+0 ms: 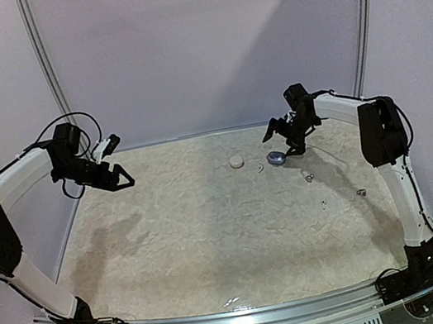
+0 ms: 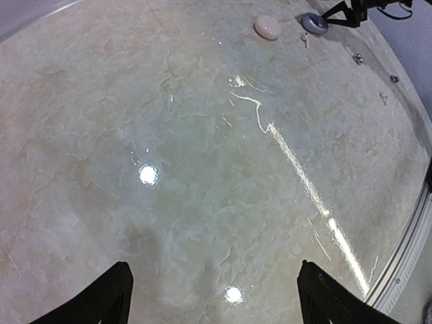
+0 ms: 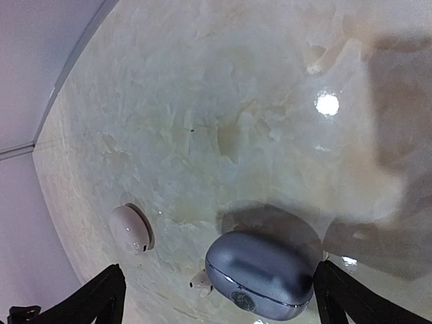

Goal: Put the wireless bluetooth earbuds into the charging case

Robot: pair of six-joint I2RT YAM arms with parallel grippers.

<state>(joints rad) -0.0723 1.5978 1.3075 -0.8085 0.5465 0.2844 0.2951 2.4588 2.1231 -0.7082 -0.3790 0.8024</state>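
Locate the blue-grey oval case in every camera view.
Top external: blue-grey oval case just right of the picture's centre.
Left wrist: it sits at the top edge, right of centre.
Right wrist: large, at the bottom middle.
Shared landmark: round white case, close on its left in all three.

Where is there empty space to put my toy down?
The table is bare near and left, from the left gripper to the front rail. Crowded far right: round white case, grey oval case, tiny earbuds, by the right gripper.
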